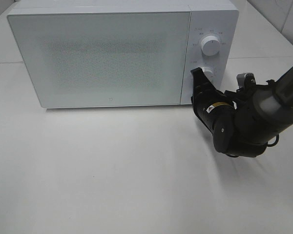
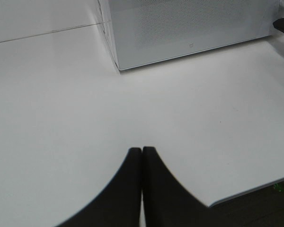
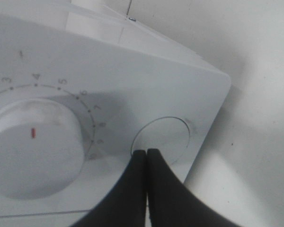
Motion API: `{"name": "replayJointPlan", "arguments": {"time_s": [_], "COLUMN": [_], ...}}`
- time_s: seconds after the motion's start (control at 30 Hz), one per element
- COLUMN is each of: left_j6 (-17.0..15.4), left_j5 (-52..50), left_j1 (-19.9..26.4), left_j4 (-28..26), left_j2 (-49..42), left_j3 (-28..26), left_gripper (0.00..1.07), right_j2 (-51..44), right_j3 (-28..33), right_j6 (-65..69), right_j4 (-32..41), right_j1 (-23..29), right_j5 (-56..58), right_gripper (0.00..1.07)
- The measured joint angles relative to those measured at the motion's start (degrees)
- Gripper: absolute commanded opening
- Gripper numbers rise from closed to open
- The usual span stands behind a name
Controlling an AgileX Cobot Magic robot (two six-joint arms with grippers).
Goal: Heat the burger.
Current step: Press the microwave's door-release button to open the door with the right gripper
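"At the microwave's [image 1: 112,29] panel, how's the right gripper [image 3: 146,152]?"
"Fingers pressed together, tips at the round button [image 3: 166,135] beside the dial [image 3: 33,146]. Left gripper [image 2: 142,150] closed too, above the table [image 2: 203,118]."
"Burger?"
"Out of sight, and the door [image 1: 88,63] is shut."

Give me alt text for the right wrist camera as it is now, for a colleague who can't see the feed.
The right gripper, its fingers shut together, has its tips at the rim of a round button on the control panel of the white microwave; contact cannot be confirmed. Beside the button sits a numbered dial with a red mark.
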Motion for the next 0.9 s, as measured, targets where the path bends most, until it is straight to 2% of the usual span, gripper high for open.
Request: {"name": "replayJointPlan", "arguments": {"time_s": [0.17, 0.33, 0.9], "left_j6": [0.0, 0.0, 0.0], "left_j5": [0.0, 0.0, 0.0], "left_j1": [0.0, 0.0, 0.0], "left_j4": [0.0, 0.0, 0.0], "left_j2": [0.0, 0.0, 0.0], "left_j3": [0.0, 0.0, 0.0], "left_gripper": [0.0, 0.0, 0.0], "right_j2": [0.17, 0.92, 1.09], "right_j3": [0.0, 0.0, -2.41], "right_j6": [4.07, 5.16, 5.21], "right_j4": [-3.95, -6.53, -6.02], "right_j1": [-2.86, -3.44, -3.44], "right_j5": [0.92, 0.92, 4.58], "right_gripper": [0.0, 0.0, 0.0]}}
